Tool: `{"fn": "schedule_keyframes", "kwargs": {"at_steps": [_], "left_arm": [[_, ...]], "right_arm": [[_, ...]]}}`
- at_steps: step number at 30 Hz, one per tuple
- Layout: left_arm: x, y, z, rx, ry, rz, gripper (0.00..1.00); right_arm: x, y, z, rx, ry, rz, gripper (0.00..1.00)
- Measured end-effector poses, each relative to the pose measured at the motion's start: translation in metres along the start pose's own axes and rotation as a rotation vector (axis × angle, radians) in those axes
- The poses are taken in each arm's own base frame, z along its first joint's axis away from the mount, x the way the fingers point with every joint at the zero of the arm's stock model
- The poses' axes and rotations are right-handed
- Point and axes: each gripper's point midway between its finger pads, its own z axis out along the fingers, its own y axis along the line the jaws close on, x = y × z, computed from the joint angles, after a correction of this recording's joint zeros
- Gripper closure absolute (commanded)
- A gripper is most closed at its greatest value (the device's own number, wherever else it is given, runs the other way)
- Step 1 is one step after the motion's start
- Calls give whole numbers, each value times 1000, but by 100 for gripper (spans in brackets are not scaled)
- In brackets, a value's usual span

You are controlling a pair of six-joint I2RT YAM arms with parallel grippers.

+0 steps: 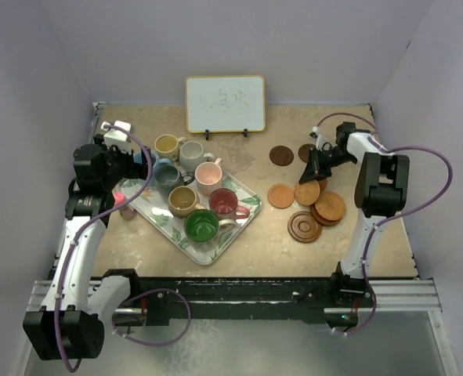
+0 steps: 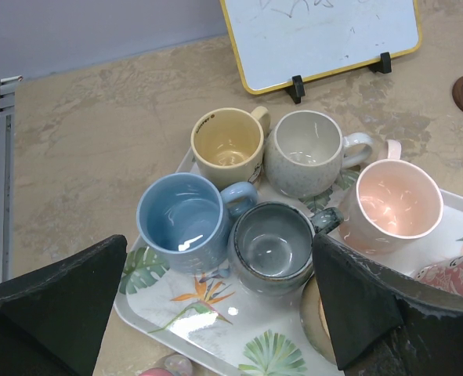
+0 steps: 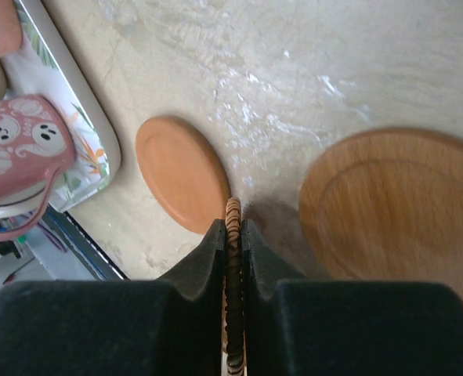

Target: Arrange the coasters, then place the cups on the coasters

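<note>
- where the right jaws hang over the right half of the bench [image 1: 255, 243], they are clenched on a held coaster [image 3: 233, 213] turned on edge, its striped rim showing between the two fingers.
- beneath it, a pale orange coaster [image 3: 182, 172] and a mid-brown coaster [image 3: 396, 207] lie flat, one on either side; whether the held one touches the bench cannot be told.
- other coasters lie flat close by: an overlapping pile [image 1: 330, 206], a dark grooved coaster [image 1: 304, 227] nearest the arm bases, and a dark brown coaster [image 1: 281, 155] towards the whiteboard [image 1: 226, 103].
- left jaws: released, spread wide and empty, above the cups.
- the cups stand upright together on the leaf-patterned tray [image 2: 207, 309] at bench left: yellow cup [image 2: 227, 145], off-white cup [image 2: 303, 153], light blue cup [image 2: 180, 219], grey-blue cup [image 2: 272, 247], pink cup [image 2: 388, 204], tan cup [image 1: 184, 201], red cup [image 1: 223, 202], green cup [image 1: 202, 225].
</note>
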Motion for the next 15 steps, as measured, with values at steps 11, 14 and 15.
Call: {"fn": "schedule_keyframes", "kwargs": {"at_steps": [11,14,15], "left_arm": [[0,0,0,0,0,0,2],[-1,0,-1,-1,-4,1,2],[-1,0,-1,-1,-5,1,2]], "right_arm": [[33,-3,-8,25,39,-11,100],[45,-3,-11,48,60,-23,100],[49,-2,-13,54,67,-29,100]]}}
